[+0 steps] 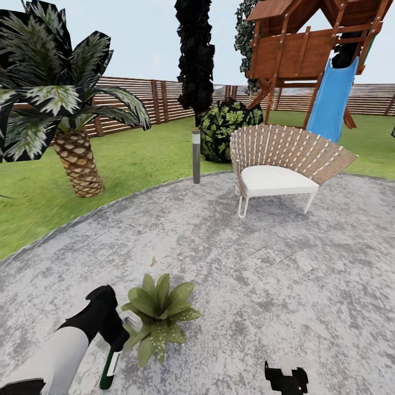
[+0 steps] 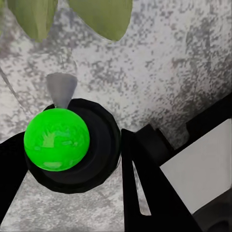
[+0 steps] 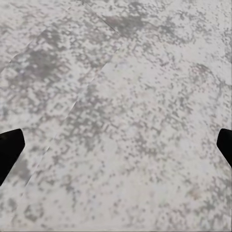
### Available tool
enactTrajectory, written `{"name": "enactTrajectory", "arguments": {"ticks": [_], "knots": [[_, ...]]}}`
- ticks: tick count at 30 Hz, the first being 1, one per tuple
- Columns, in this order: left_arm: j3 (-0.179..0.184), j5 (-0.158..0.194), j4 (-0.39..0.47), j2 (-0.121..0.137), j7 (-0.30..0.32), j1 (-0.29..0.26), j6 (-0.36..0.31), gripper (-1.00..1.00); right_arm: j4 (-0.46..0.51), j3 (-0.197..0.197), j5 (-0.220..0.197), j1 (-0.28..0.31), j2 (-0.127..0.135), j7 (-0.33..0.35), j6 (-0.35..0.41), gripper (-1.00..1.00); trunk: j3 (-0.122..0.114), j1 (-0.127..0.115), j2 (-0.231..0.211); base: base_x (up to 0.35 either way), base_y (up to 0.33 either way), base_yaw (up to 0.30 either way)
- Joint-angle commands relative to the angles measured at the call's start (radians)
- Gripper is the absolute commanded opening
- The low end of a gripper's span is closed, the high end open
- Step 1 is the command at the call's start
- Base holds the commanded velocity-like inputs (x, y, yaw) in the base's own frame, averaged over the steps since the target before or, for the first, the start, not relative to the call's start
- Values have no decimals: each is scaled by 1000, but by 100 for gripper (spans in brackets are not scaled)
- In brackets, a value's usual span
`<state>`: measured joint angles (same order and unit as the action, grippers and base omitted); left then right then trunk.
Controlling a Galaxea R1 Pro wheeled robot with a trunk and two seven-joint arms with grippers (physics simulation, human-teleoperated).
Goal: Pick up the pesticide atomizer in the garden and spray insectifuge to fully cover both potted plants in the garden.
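Note:
One potted plant (image 1: 159, 315), a low rosette of speckled green leaves, sits on the round grey stone patio (image 1: 247, 263) near the head view's lower left. Just left of it, my left gripper (image 1: 116, 341) is shut on the pesticide atomizer (image 1: 109, 368), whose dark green body with a white band hangs below the fingers. In the left wrist view the atomizer (image 2: 57, 139) shows end-on as a bright green round top with a grey nozzle, and the plant's leaves (image 2: 99, 17) lie just beyond it. My right gripper (image 1: 285, 378) is open above bare stone, its fingertips (image 3: 9, 150) far apart. The second plant is out of view.
A woven chair with a white seat (image 1: 280, 167) stands on the patio's far side, a grey post (image 1: 196, 156) at its edge. A palm (image 1: 74, 142) grows on the lawn at left; a dark bush (image 1: 227, 129), a wooden playset with a blue slide (image 1: 332, 99) and a slatted fence (image 1: 137, 104) lie behind.

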<state>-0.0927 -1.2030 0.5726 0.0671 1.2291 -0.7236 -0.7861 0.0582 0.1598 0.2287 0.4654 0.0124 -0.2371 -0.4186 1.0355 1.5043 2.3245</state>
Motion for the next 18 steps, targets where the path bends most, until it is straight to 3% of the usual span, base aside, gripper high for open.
{"name": "enactTrajectory", "arguments": {"ticks": [1,6,10,15,18], "knots": [[-4,-8,2,-1,8,-1,-8,-100,-1,7,11,1,0,-4,-3,100,1,0,0,0,286,0],[3,-11,-2,-5,7,-1,-8,-100,-1,7,11,1,0,-4,-3,100,1,0,0,0,240,0],[1,-7,-24,-7,-1,10,-5,-100,-1,7,11,1,0,-4,-3,100,1,0,0,0,19,0],[0,-5,-124,-1,-16,14,3,-100,-1,7,11,1,0,-4,-3,100,1,0,0,0,1,0],[-5,0,-122,-2,-23,13,3,-100,-1,7,11,1,0,-4,-3,100,1,0,0,0,0,0]]}}
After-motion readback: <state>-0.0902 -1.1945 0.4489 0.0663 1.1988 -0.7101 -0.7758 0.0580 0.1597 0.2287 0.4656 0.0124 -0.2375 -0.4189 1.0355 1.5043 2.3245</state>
